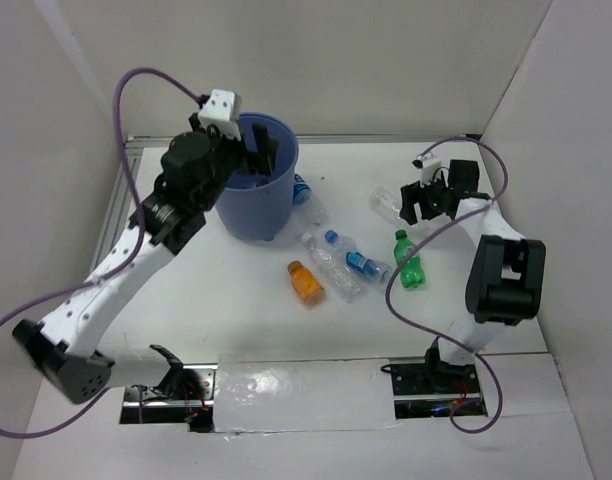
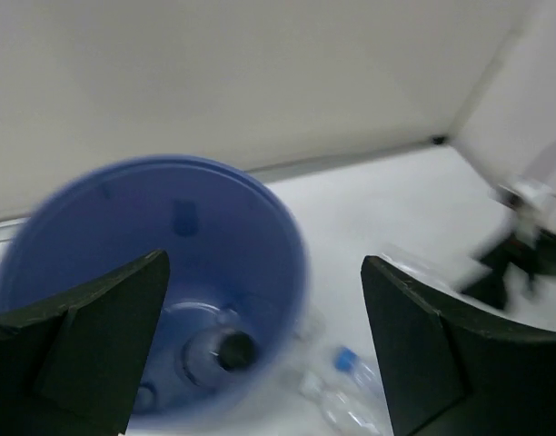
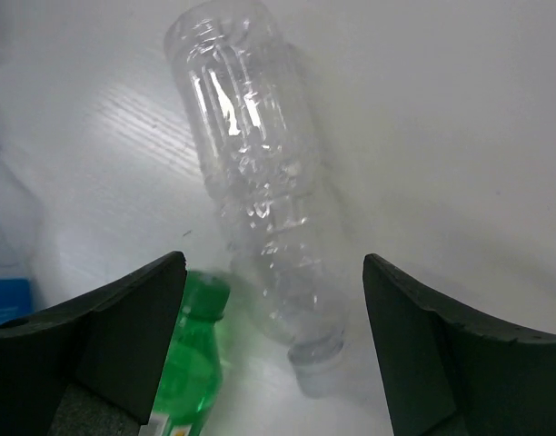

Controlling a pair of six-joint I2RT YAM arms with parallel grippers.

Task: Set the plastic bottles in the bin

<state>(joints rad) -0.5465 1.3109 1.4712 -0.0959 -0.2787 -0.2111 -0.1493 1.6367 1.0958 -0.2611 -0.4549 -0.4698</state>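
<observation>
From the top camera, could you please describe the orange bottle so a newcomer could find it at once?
Start at the blue bin at the back left of the table. Come toward the near edge and slightly right: the orange bottle lies on its side, just left of a clear bottle. It is the only orange one; its neighbours are clear.

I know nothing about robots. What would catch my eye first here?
A big blue bin stands at the back left of the table, the left gripper open above it and a bottle lying inside. To its right bottles lie scattered, an orange bottle and a green bottle brightest. The right gripper hovers open over a clear bottle.
</observation>
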